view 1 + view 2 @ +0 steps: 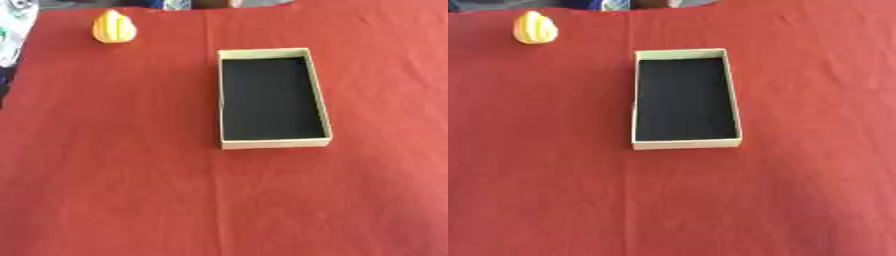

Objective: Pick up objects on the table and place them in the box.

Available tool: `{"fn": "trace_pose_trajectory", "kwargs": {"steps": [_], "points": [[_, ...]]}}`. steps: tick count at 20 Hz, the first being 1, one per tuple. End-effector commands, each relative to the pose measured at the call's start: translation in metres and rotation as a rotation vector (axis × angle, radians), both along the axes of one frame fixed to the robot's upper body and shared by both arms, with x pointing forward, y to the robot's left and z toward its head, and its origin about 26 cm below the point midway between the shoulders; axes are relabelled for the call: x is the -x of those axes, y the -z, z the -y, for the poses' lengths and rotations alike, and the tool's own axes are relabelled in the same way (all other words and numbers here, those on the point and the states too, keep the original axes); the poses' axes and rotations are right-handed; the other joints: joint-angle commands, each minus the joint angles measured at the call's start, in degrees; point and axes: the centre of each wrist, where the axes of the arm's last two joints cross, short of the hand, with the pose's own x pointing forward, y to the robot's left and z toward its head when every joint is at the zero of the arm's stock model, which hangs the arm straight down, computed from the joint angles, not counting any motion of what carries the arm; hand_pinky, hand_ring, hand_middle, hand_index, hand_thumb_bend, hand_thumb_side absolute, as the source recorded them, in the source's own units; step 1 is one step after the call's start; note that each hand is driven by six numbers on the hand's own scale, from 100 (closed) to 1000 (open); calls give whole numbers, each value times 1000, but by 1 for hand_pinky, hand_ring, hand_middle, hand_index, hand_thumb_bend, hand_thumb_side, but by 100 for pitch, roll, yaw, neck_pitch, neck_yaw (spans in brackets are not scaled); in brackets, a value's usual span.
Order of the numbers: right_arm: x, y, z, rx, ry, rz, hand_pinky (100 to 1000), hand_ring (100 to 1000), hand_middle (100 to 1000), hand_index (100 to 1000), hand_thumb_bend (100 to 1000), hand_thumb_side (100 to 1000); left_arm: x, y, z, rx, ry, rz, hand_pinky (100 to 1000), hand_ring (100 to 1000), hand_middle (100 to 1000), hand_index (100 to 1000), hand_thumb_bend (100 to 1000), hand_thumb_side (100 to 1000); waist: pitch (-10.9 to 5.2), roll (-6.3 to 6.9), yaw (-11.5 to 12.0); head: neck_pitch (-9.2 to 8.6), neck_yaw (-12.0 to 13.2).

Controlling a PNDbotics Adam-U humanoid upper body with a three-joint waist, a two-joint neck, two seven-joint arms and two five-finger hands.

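A shallow tan box (274, 144) with a dark, empty floor is seen mid-bench (105, 190) on red cloth, a yellow striped object (114, 27) far left; neither hand is shown, so a left-side reach is best judged

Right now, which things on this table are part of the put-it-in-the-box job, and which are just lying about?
Part of the job:
- yellow striped object, far left on the red tablecloth
- box, tan walls, black floor, nothing inside

Just lying about:
- patterned white item at the left edge
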Motion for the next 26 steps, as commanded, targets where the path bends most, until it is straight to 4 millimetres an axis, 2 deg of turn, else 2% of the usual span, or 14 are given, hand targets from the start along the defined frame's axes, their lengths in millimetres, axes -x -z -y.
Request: {"fn": "trace_pose_trajectory", "kwargs": {"steps": [1, 5, 7, 10, 18, 26], "points": [[5, -8, 0, 6, -1, 28, 947, 974, 789, 872, 100, 751, 26, -5, 41, -24, 181, 4, 616, 581, 438, 574, 100, 100, -204, -20, 26, 99, -173], [6, -12, 1, 9, 12, 45, 945, 972, 789, 872, 100, 745, 51, 12, 89, -83, 363, -49, 619, 584, 440, 577, 100, 100, -271, -34, 48, 145, -287], [5, -14, 2, 9, 20, 50, 945, 971, 789, 871, 100, 743, 55, 22, 106, -98, 403, -90, 620, 585, 436, 574, 100, 100, -288, -29, 66, 152, -305], [6, -16, 2, 5, 27, 59, 945, 970, 789, 871, 100, 741, 49, 43, 128, -93, 411, -159, 624, 588, 436, 575, 100, 100, -296, -24, 85, 135, -300], [6, -16, -1, -4, 13, 58, 946, 972, 789, 872, 100, 744, 30, 87, 158, -89, 376, -224, 629, 593, 436, 577, 100, 100, -251, -10, -2, 58, -262], [6, -13, -1, -21, 10, 52, 947, 974, 789, 872, 100, 745, 21, 119, 165, -92, 344, -272, 655, 619, 462, 608, 100, 100, -219, 4, -83, -9, -260]]}}
